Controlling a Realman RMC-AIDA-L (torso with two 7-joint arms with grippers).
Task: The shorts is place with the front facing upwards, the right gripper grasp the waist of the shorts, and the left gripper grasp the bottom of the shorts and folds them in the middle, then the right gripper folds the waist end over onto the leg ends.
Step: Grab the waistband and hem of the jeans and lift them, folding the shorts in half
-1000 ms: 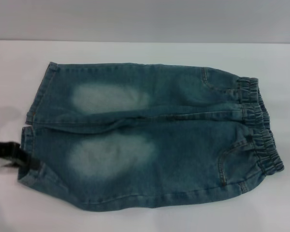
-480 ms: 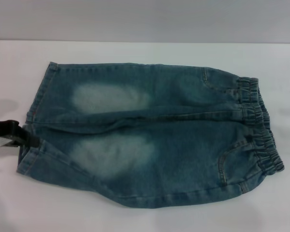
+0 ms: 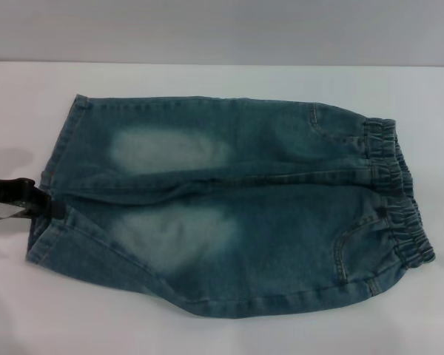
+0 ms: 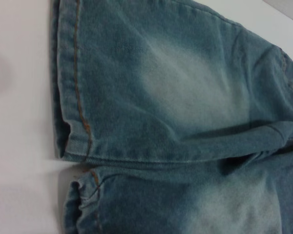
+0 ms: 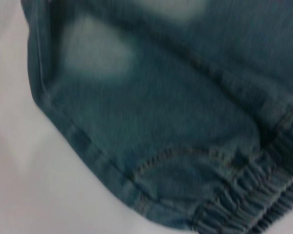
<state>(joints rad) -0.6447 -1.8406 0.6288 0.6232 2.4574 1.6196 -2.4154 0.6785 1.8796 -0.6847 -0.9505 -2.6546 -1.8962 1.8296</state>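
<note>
Shorts blue-green denim, pale faded patches on legs, orange stitching; table white; left hand black.

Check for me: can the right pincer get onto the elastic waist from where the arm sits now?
Probably yes. The waist lies flat at the table's right side with nothing on it. The right pincer itself barely shows at the head view's right edge; the left pincer is away at the leg ends.

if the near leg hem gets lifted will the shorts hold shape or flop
Likely flop: the shorts are soft denim, already creased diagonally near the left gripper. The gathered waistband looks bulkier and may drag behind.
</note>
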